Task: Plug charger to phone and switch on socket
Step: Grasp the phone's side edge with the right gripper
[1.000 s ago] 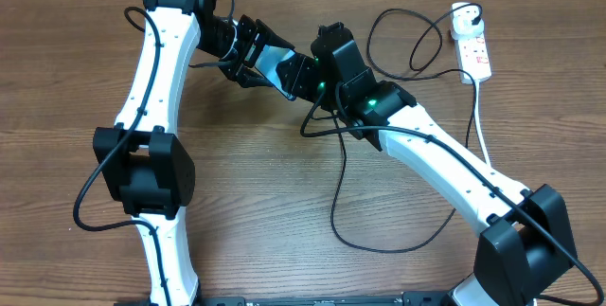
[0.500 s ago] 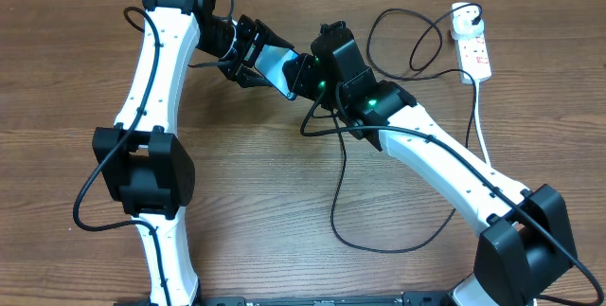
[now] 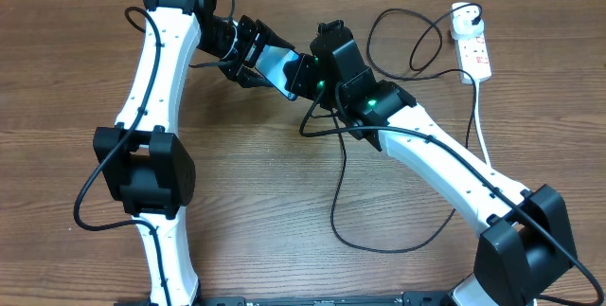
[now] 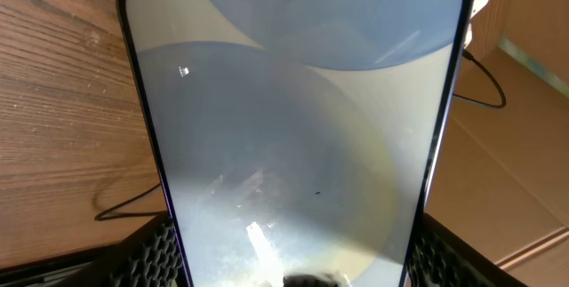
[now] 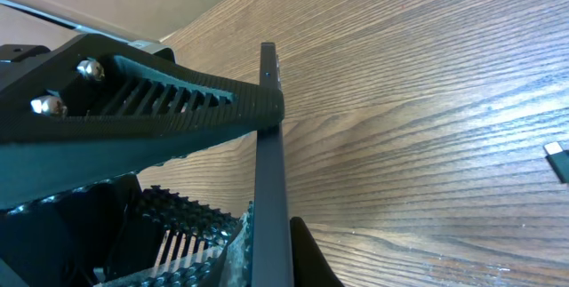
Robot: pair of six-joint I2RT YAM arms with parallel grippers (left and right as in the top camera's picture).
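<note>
The left gripper's ribbed fingers [image 4: 147,253] sat apart at the two long edges of the phone [image 4: 293,127], clamped across its width, its lit screen – pale blue-grey, small white text in one top corner – facing the left wrist camera. The right gripper's fingers [image 5: 178,109] were closed together on the same phone, pinching its thin body from both faces, as far as the right wrist view, which saw it edge-on, showed. From overhead, the left gripper [image 3: 258,58] and the right gripper [image 3: 301,74] met at opposite ends of the phone, near the table's [image 3: 284,202] far edge. The charger's [image 3: 336,202] black cable looped loosely under the right arm – its connector tip [image 5: 556,155] lay free on the wood, well apart from the phone. Its round white plug [image 3: 464,24] sat in the socket [image 3: 478,60] at the far right.
</note>
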